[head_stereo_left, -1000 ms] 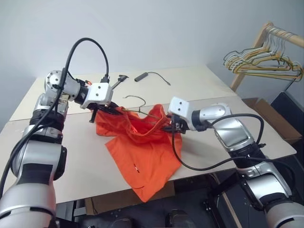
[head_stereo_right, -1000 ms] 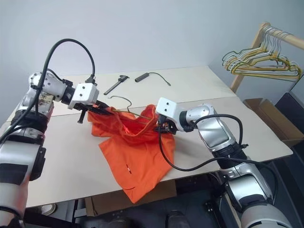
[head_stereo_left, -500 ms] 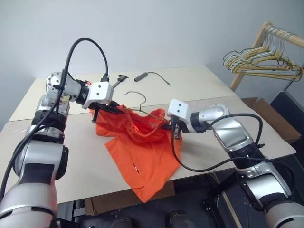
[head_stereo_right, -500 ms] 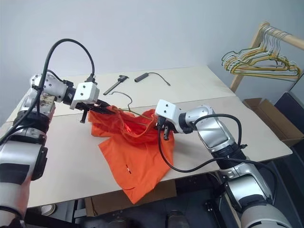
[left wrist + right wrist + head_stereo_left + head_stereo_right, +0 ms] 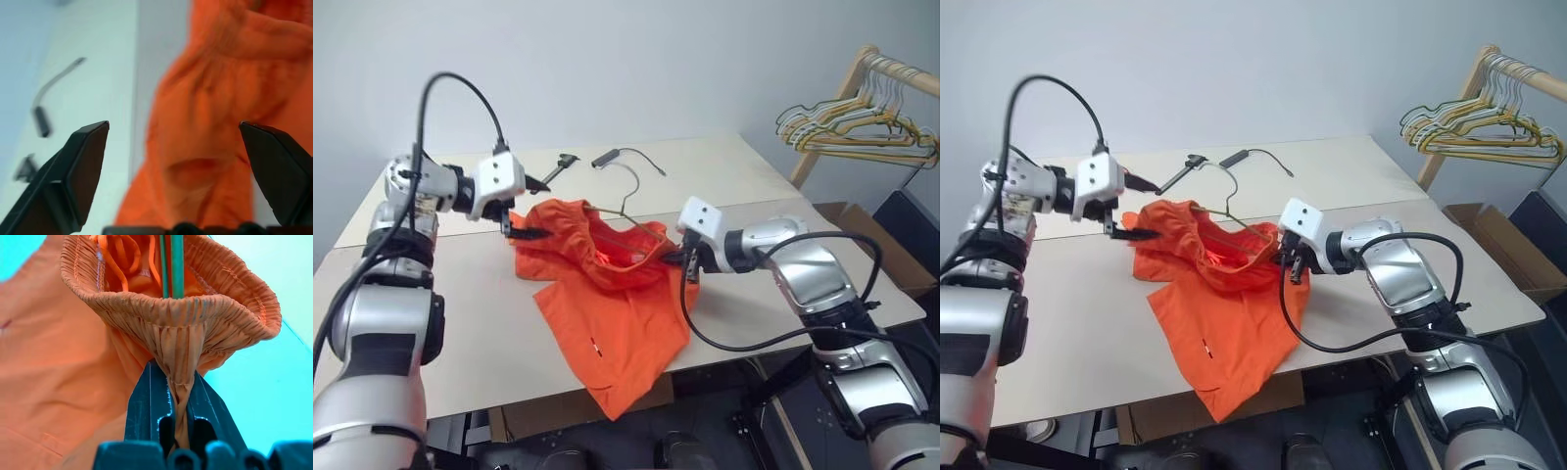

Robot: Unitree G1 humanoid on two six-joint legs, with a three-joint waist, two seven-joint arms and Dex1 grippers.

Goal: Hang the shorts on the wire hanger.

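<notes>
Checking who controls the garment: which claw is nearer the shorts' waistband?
Right. The right claw is shut on the waistband of the shorts; the left claw stands open just beside the shorts, apart from them.

Shorts [image 5: 607, 284] block mid-table [image 5: 470, 333] — leg over front edge; cable [image 5: 628, 155] behind.

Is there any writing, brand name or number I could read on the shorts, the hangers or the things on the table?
None can be read.
The shorts: plain orange cloth, with a small tag on the leg, too small to read.
The wire hanger: bare wire.
The hangers on the rack: no marks visible.
The small dark tools on the table: too small to tell.
</notes>
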